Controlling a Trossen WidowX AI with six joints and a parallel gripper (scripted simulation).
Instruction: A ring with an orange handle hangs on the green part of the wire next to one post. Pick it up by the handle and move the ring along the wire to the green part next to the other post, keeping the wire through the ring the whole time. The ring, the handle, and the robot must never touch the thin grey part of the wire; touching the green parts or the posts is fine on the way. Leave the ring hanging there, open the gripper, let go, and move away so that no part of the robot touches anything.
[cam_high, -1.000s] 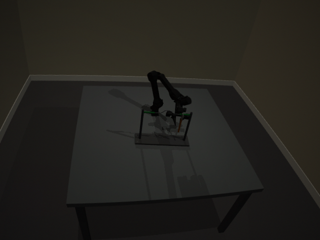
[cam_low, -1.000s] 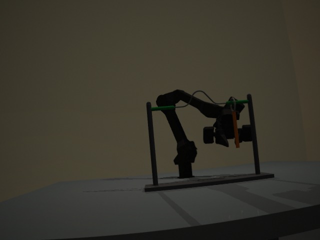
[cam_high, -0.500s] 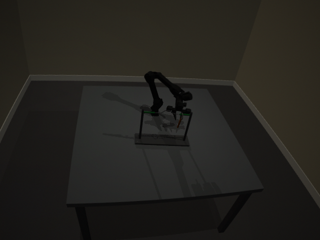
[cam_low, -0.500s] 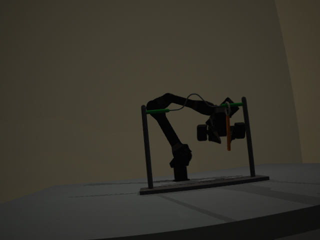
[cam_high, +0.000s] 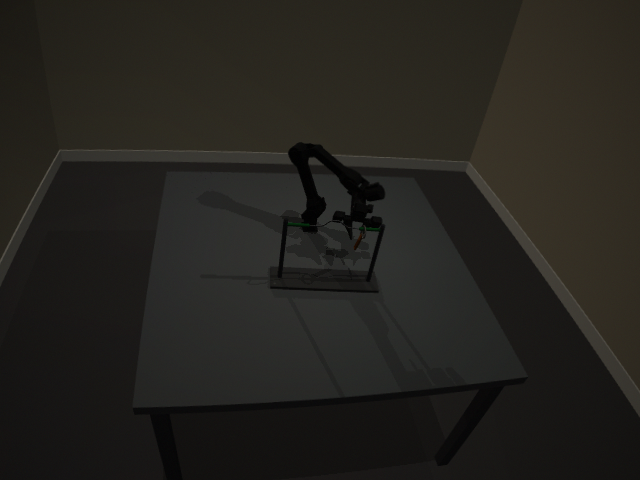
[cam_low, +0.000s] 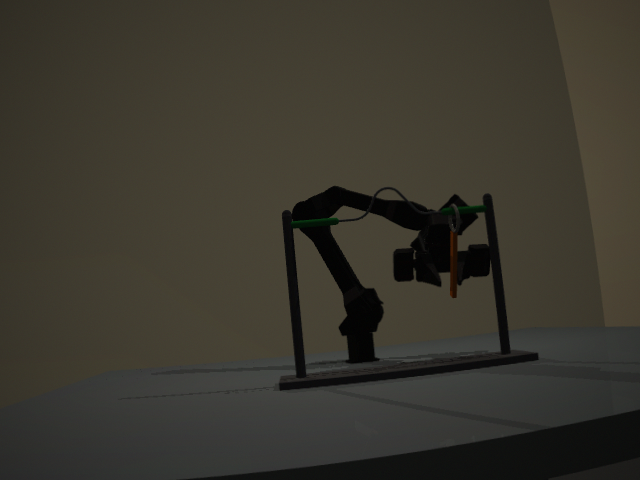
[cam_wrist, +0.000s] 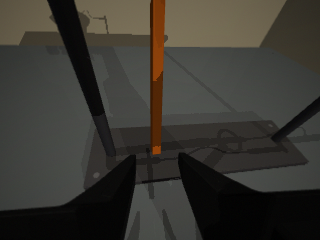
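The ring (cam_low: 458, 219) hangs on the right green part (cam_high: 373, 229) (cam_low: 473, 209) of the wire, and the wire passes through it. Its orange handle (cam_high: 358, 241) (cam_low: 453, 263) (cam_wrist: 157, 90) points down, nearly upright in the exterior view. My gripper (cam_low: 449, 283) (cam_wrist: 157, 158) is open, on the robot's side of the wire. Its two fingertips stand apart with nothing between them. In the wrist view the handle stands beyond the tips, in line with the gap. The left green part (cam_high: 298, 224) (cam_low: 315, 222) holds no ring. The grey wire (cam_low: 388, 188) arches between the green parts.
The right post (cam_high: 376, 253) (cam_low: 497, 279) (cam_wrist: 82, 65) stands close beside the gripper's body. The left post (cam_high: 282, 250) (cam_low: 294, 299) (cam_wrist: 300, 120) stands at the far end of the base plate (cam_high: 323, 285) (cam_wrist: 240, 165). The lighting is dim, with long shadows.
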